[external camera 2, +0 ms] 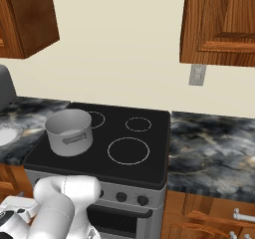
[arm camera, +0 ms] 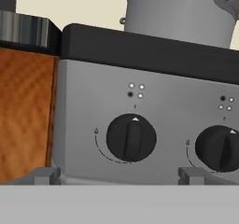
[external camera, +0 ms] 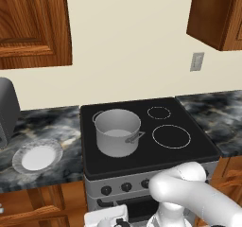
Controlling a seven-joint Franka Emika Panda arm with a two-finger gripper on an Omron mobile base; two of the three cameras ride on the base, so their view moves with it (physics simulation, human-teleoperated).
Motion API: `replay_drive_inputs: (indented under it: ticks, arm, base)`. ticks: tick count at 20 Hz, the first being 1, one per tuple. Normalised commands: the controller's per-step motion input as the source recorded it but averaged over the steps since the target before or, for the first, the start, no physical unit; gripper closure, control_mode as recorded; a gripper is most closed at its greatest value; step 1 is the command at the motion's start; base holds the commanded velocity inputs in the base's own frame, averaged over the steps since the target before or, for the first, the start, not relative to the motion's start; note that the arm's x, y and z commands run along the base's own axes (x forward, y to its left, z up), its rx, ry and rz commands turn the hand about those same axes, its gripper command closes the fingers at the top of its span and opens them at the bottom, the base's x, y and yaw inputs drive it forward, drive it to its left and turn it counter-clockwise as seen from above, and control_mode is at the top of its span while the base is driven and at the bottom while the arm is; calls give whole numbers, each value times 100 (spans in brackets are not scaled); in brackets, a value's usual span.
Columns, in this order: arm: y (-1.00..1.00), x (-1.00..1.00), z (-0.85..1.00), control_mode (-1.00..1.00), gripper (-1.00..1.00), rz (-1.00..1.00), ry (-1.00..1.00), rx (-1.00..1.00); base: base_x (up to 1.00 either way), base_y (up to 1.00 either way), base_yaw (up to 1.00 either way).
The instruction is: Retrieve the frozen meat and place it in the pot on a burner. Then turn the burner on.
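Pot [external camera: 117, 132] sits on the front-left burner w/ the plate [external camera: 37, 157] on the surface beside it. Pincer's spread wide, empty, low and facing the leftmost knob [arm camera: 131, 137], prob. lined up to turn it.

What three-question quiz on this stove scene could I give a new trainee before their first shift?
1. True or false: the pot sits on the stove's front left burner.
2. Which is nearest the claw in the hand view? A) a knob B) the plate C) the wall outlet
3. Fill in: the plate rests on the counter to the ____ of the stove.

Key: 1 true; 2 A; 3 left.
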Motion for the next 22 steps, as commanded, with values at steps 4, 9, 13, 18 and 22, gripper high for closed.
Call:
replay_drive_inputs:
  ticks: [4, 9, 13, 18, 22]
  arm:
    - [-8, 4, 0, -100, -100, 0, 0, 5]
    - [-10, 11, 0, -100, -100, 0, 0, 8]
    - [0, 9, 0, -100, -100, 0, 0, 0]
    - [0, 8, 0, -100, -100, 0, 0, 0]
    - [-3, 9, 0, -100, -100, 0, 0, 2]
  base:
    - [0, 0, 0]
    - [0, 0, 0]
    - [0, 0, 0]
    - [0, 0, 0]
    - [0, 0, 0]
